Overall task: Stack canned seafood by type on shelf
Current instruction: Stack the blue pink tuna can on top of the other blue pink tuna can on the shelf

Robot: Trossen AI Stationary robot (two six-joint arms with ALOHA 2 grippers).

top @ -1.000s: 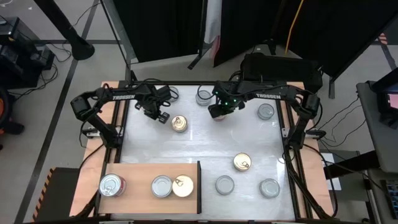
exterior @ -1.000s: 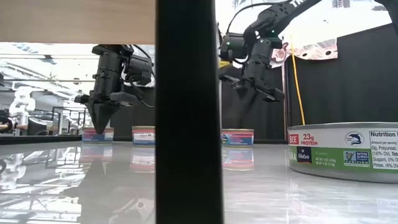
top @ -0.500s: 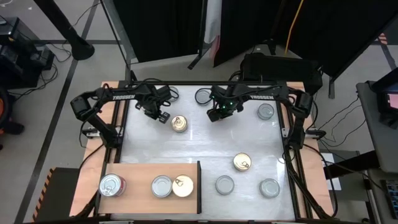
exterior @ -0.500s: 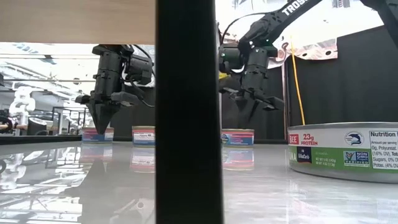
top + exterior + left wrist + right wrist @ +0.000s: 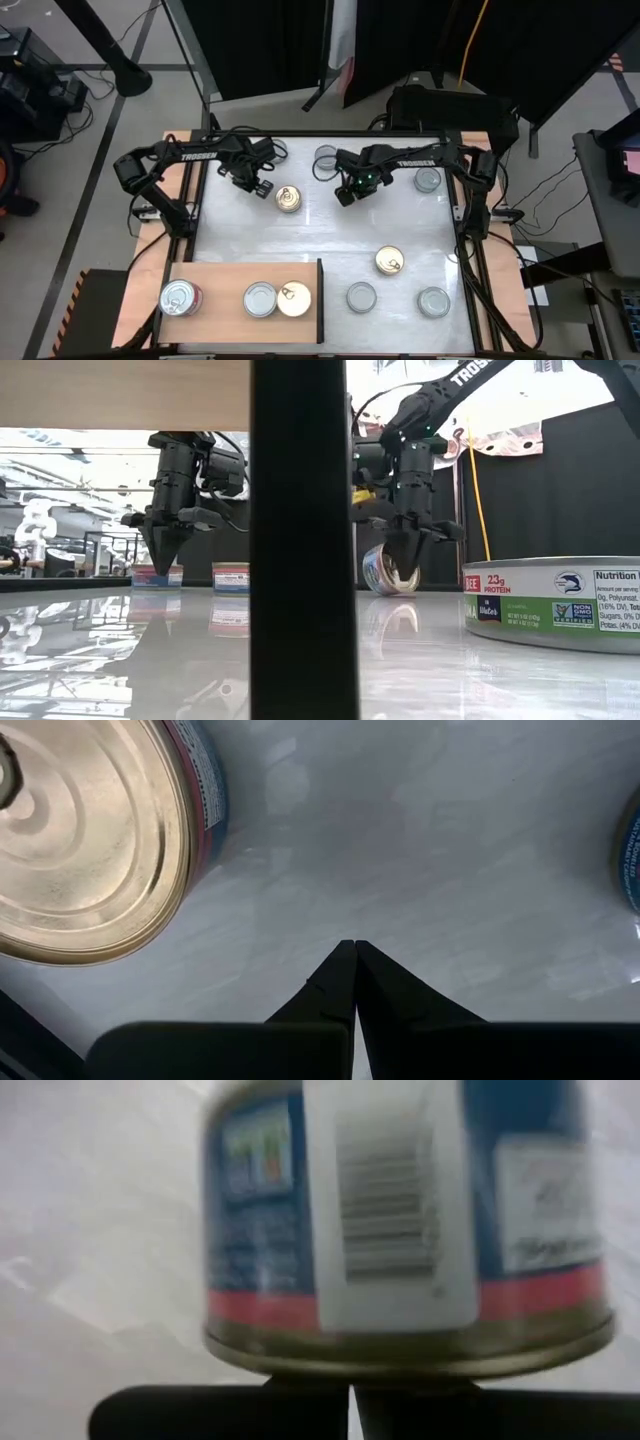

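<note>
My right gripper [image 5: 345,192] is shut and points down at a blue-labelled can [image 5: 386,572] at the table's far middle. The can stands tipped up on its edge. The wrist view shows its label side [image 5: 400,1210] close up. My left gripper [image 5: 262,187] hangs shut above the bare table, just left of a gold-lidded can [image 5: 288,198] that lies flat. The shelf [image 5: 215,275] at the near left carries a red-labelled silver can [image 5: 178,297], a silver can [image 5: 260,299] and a gold can [image 5: 294,298]. My right gripper meets the tipped can with its shut fingertips [image 5: 410,552], from above and pointing down. In the wrist view the tips sit right at the can's gold rim [image 5: 400,1365]. The can's lower edge [image 5: 384,590] rests on the table and its flat face is raised.
Loose cans lie flat on the white table: silver ones at the far edge [image 5: 326,158] and far right [image 5: 427,180], a gold one [image 5: 390,261] at mid right, and two silver ones [image 5: 361,297] [image 5: 433,301] near the front. The shelf's dark upright edge [image 5: 300,540] blocks the middle of the low view.
My right gripper has come down onto the blue-labelled can, staying shut. The can, which lay flat on the table, has tipped up onto its edge under the fingertips.
</note>
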